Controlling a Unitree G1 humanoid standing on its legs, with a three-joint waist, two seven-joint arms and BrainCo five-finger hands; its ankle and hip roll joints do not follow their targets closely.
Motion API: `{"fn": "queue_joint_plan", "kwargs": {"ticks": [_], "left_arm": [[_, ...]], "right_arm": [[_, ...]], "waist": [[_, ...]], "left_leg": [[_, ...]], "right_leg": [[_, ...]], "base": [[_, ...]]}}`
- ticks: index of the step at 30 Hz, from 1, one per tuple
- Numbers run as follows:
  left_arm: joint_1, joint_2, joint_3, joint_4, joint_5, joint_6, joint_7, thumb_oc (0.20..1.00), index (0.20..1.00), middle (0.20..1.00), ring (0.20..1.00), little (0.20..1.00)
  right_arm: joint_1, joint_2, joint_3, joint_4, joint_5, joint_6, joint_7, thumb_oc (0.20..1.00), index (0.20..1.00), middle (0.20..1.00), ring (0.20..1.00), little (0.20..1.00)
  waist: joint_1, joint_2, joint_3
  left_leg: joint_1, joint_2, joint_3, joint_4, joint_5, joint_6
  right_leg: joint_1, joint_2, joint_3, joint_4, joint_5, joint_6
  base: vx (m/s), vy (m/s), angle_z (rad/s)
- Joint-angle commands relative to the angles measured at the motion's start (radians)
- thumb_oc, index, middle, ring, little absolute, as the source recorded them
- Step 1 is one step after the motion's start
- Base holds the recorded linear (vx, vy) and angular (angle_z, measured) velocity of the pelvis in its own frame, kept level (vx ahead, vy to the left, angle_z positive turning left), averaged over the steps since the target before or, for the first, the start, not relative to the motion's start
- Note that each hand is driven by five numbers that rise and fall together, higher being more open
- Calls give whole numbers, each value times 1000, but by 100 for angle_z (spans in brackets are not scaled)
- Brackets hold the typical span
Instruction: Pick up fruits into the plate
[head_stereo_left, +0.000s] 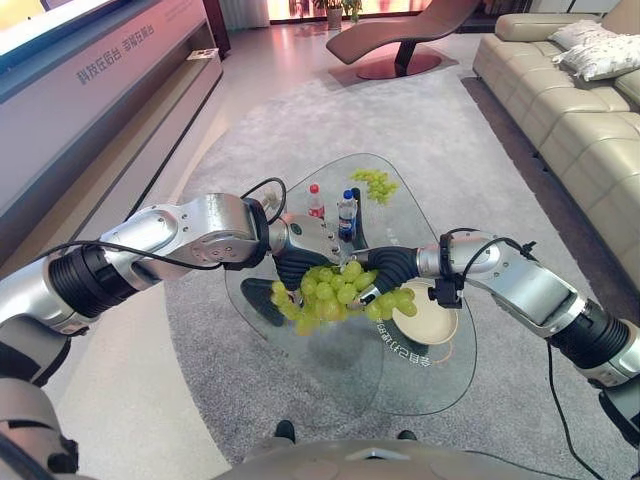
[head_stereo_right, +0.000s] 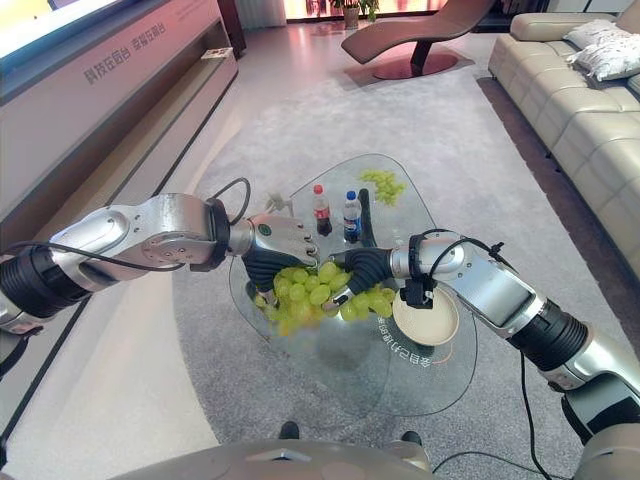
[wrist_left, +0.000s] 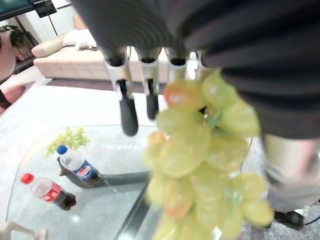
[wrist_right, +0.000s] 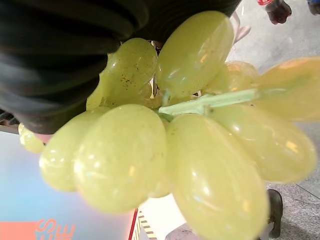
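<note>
Left robot hand: held over the glass desk, dark ribbed cover uppermost, against the far-left side of a grape bunch; in the left wrist view its fingers hang straight down beside the fruit, not wrapped round it.
Right robot hand: at the bunch's right side; its fingers are closed in among the grapes, holding the bunch up.
Bunch of green grapes: large, pale yellow-green, oval glossy berries on a light green stem; suspended between the two hands above the desk, its right end just beside the plate.
Plate: round, cream, on the desk below the right wrist.
Second, smaller bunch of green grapes: lying at the desk's far edge.
Two small bottles: red-capped, blue-capped, upright, side by side.
</note>
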Motion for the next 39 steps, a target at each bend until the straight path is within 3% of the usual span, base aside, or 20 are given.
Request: {"fn": "queue_joint_plan", "kwargs": {"ticks": [1,8,15,21,28,30,35,36,39], "left_arm": [[-15,10,100,54,-106,40,49,1000,1000,1000,1000,1000],[113,20,217,70,-189,76,75,1000,1000,1000,1000,1000],[376,36,449,141,-247,77,169,1000,1000,1000,1000,1000],[597,-18,609,234,-294,78,278,1000,1000,1000,1000,1000],[886,-188,802,408,-365,97,476,1000,1000,1000,1000,1000],[957,-264,829,511,-400,98,538,1000,1000,1000,1000,1000],[995,-393,810,704,-462,120,651,1000,1000,1000,1000,1000],[995,-393,810,704,-462,120,651,1000,1000,1000,1000,1000],[969,-488,760,871,-485,115,731,1000,1000,1000,1000,1000]], "right_arm": [[-27,28,-41,-27,82,-64,-47,200,200,200,200,200],[71,12,-125,-6,89,-97,-75,200,200,200,200,200],[255,-4,-306,44,118,-181,-58,200,200,200,200,200],[396,26,-435,113,109,-249,-51,200,200,200,200,200],[557,122,-588,207,84,-326,-101,200,200,200,200,200],[592,164,-621,237,54,-361,-169,200,200,200,200,200],[583,219,-642,324,5,-426,-347,200,200,200,200,200],[583,219,-642,324,5,-426,-347,200,200,200,200,200],[521,247,-640,414,-28,-469,-513,200,200,200,200,200]], "waist": [[25,-47,-2],[24,-44,-2],[27,-40,-3],[37,-43,5],[43,-59,24],[45,-67,43],[47,-71,100],[47,-71,100],[45,-64,159]], "left_leg": [[74,-50,60,3,-133,19],[73,-47,66,3,-132,20],[73,-42,73,3,-131,21],[80,-38,72,3,-139,22],[80,-30,79,3,-140,22],[73,-27,82,3,-136,21],[44,-24,79,13,-137,21],[44,-24,79,13,-137,21],[0,-25,70,22,-132,25]], "right_leg": [[46,2,53,6,-77,-6],[43,3,55,6,-76,-6],[42,2,48,6,-78,-7],[47,2,41,6,-84,-4],[39,3,38,6,-80,-2],[29,2,38,6,-76,-2],[-3,3,40,8,-66,-4],[-3,3,40,8,-66,-4],[-54,7,47,18,-59,-8]], "base": [[0,0,0],[0,0,0],[-1,4,0],[13,6,0],[28,-6,0],[7,-66,0],[-49,-57,0],[-87,-44,1],[-176,-75,5]]}}
